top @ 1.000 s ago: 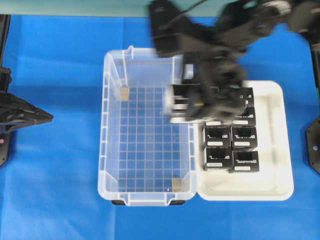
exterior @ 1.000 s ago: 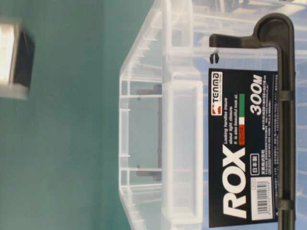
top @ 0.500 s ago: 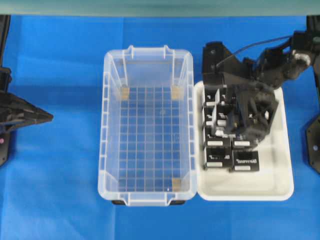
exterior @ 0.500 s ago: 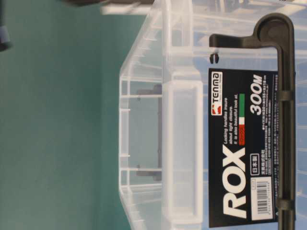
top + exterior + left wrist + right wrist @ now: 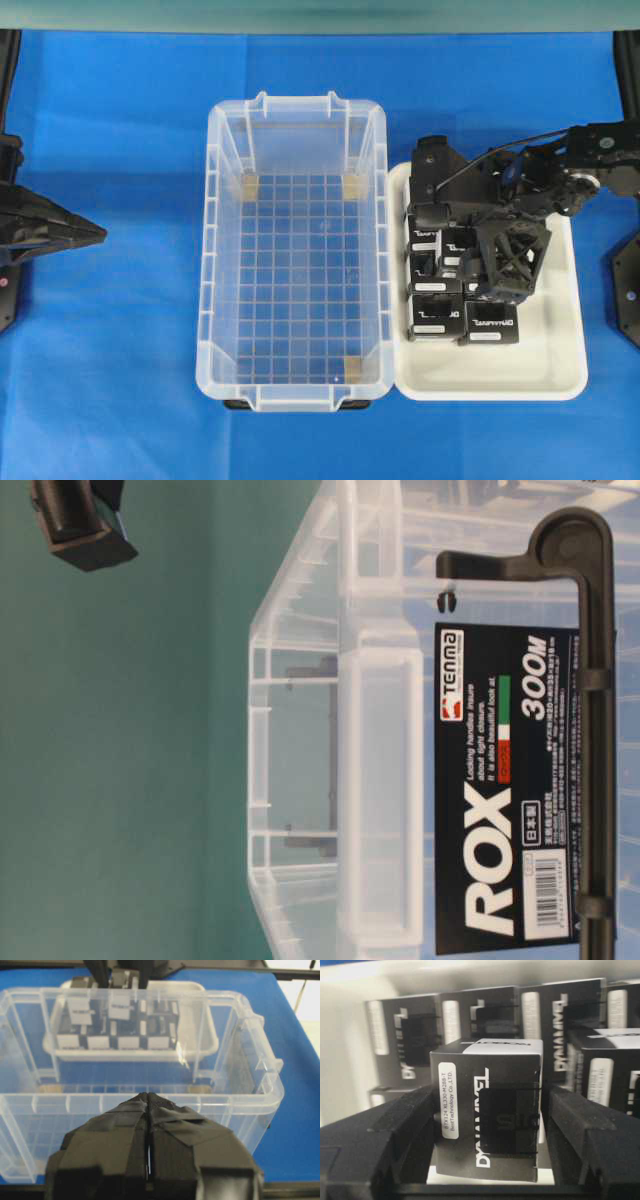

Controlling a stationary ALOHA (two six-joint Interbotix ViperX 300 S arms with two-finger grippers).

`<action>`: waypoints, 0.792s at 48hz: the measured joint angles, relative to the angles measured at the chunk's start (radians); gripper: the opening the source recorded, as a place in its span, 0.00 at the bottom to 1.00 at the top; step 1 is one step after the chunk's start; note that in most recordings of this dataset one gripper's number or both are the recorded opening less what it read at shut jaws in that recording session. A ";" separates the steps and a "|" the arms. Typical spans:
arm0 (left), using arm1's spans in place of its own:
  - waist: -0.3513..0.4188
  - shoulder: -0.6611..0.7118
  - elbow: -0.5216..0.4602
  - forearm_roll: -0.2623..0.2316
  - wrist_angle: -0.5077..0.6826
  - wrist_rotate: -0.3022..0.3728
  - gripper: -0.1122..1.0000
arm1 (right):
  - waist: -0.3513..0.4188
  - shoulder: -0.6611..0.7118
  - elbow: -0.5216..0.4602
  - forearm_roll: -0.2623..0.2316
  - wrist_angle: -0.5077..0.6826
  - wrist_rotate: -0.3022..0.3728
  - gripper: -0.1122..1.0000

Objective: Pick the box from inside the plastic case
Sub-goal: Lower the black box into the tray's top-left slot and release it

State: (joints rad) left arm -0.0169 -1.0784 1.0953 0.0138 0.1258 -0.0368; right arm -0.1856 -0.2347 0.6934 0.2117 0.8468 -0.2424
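Box point(image 5: 487, 1110) sits upright between the right fingers point(image 5: 485, 1125) — they flank both its sides, though actual contact isn't clear — over the white tray point(image 5: 560, 375) beside the clear case point(image 5: 215, 300), which holds nothing. Left fingers point(image 5: 148, 1125) together, far side of the case.

right arm point(image 5: 520, 200) hiding several cartons point(image 5: 436, 312), white tray point(image 5: 200, 1045) blurred behind plastic case point(image 5: 250, 1060)
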 measured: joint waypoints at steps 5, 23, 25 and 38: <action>0.002 0.002 0.000 0.002 0.000 0.000 0.04 | -0.002 0.006 0.005 -0.011 -0.006 0.003 0.70; 0.003 0.000 0.000 0.000 -0.002 0.000 0.04 | 0.000 0.006 0.029 -0.012 -0.028 0.049 0.67; 0.005 0.002 0.000 0.002 0.000 0.000 0.04 | 0.000 0.006 0.029 -0.012 -0.029 0.052 0.67; 0.006 0.002 0.000 0.002 0.000 0.000 0.04 | 0.014 0.006 0.029 -0.008 -0.034 0.060 0.67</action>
State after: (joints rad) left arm -0.0107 -1.0769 1.0953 0.0153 0.1258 -0.0368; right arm -0.1718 -0.2286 0.7225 0.2040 0.8130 -0.1825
